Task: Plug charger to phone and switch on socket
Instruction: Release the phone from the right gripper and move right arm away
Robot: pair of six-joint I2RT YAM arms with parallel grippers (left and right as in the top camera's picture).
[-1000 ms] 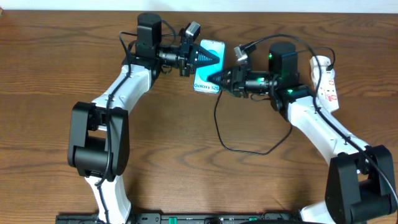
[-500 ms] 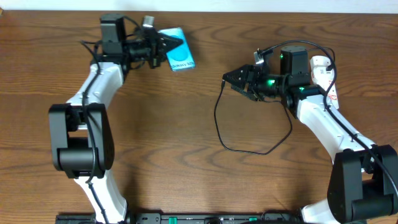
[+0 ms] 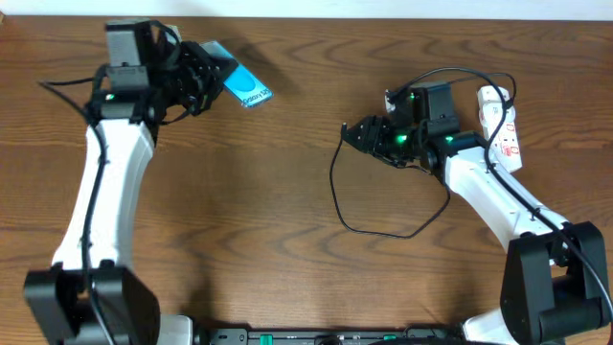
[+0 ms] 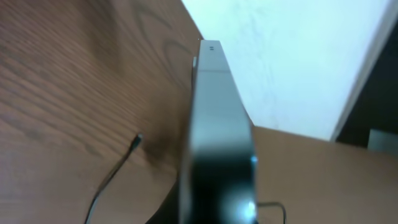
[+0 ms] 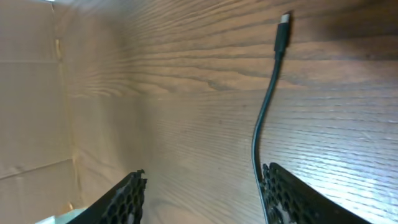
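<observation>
Left gripper: pressed together on one end of the phone, which juts out past the fingertips, tilted and apparently clear of the table.
Right gripper: spread, pinching nothing.
Charger: lies loose on the table, running forward from beside one finger; its connector tip sits bare ahead of the fingertips.
Socket: behind the right gripper, alongside its arm; switch state unreadable.
Done: only the phone is in hand.
Left, by judgement: grasp the connector, bring the phone near (now well apart), plug in, press the switch.
</observation>
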